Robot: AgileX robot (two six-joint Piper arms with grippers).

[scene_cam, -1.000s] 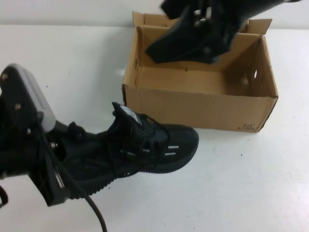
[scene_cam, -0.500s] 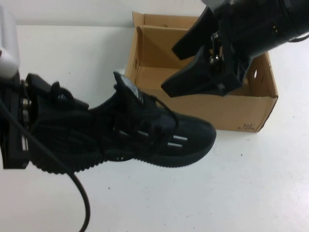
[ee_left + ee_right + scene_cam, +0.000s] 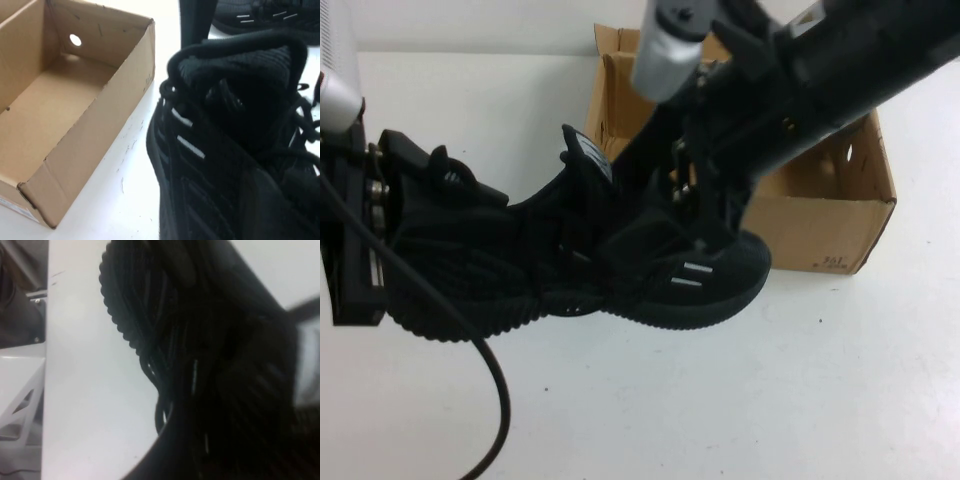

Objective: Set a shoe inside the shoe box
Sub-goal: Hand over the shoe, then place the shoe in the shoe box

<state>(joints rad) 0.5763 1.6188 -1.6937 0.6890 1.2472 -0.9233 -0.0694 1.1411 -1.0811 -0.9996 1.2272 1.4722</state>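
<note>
The black knit shoe (image 3: 720,285) hangs level above the table, toe toward the shoe box (image 3: 820,235). My left gripper (image 3: 410,225) is shut on its heel at the left. My right gripper (image 3: 665,235) has come down from the upper right onto the laces and forefoot, jaws open across the shoe. The brown cardboard box stands open and empty behind the shoe, at the back right. In the left wrist view the shoe (image 3: 210,165) fills the frame next to the box (image 3: 90,135). The right wrist view shows the shoe (image 3: 200,340) very close.
The white table (image 3: 770,400) extends in front of and to the right of the shoe. My left arm's black cable (image 3: 495,400) hangs down at the front left. The right wrist view shows the table's edge (image 3: 47,365) with metal framing beyond.
My left gripper lifted the shoe off the table and holds it raised. My right gripper moved from over the box down and left onto the shoe's forefoot.
</note>
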